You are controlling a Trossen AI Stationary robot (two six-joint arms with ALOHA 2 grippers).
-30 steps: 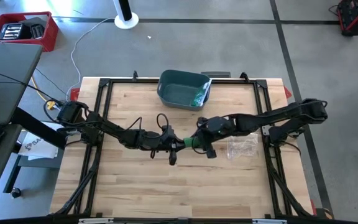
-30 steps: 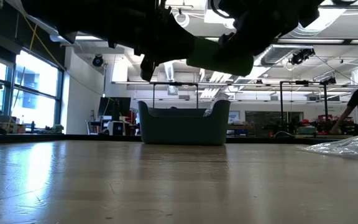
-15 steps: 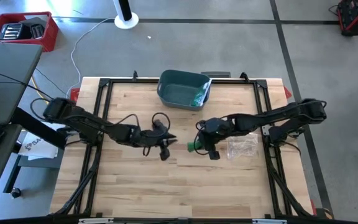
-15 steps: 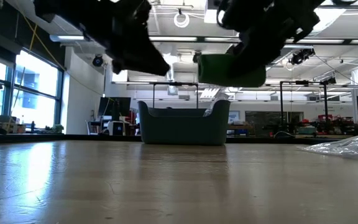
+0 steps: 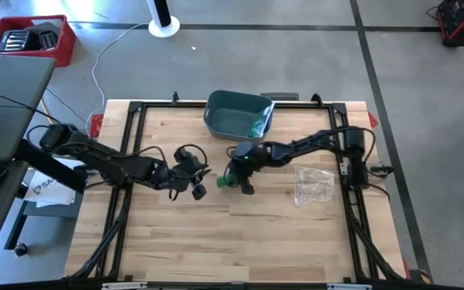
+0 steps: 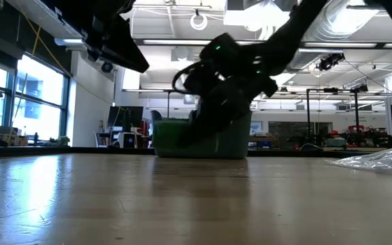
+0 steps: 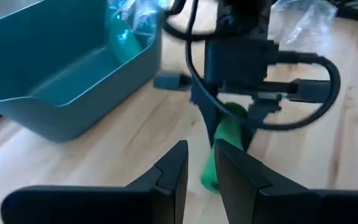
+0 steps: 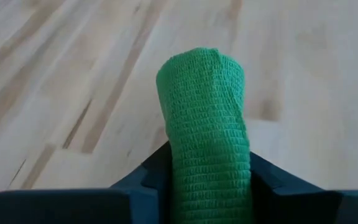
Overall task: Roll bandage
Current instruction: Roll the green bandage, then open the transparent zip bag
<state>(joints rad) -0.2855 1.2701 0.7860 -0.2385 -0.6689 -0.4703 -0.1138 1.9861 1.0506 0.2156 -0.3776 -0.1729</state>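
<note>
The bandage is a green roll [image 5: 224,181]; it also shows in the right wrist view [image 8: 207,118] and the left wrist view [image 7: 221,149]. My right gripper [image 5: 234,178] is shut on it near the table's middle, low over the wood. I cannot tell whether the roll's free end touches the table. My left gripper [image 5: 200,187] hangs a short way to the roll's left and higher up. Its fingers [image 7: 176,171] stand a little apart with nothing between them. My right gripper pinches the roll's two sides [image 8: 179,165] between its two fingers. The roll lies along the fingers and sticks out well past their tips. The fingers slant down from the table's right side toward its left. The roll tilts down with them, its free end [image 7: 209,182] lowest.
A teal bin [image 5: 216,105] stands at the table's far edge, behind both grippers, with some clear plastic and green in it. A crumpled clear plastic bag [image 5: 312,187] lies to the right of the roll. Bare wood lies in front toward the near edge.
My left gripper has drawn away from the roll toward the table's left edge and has tipped up. My right gripper has carried the roll toward the left and down, from well above the table to just over it.
</note>
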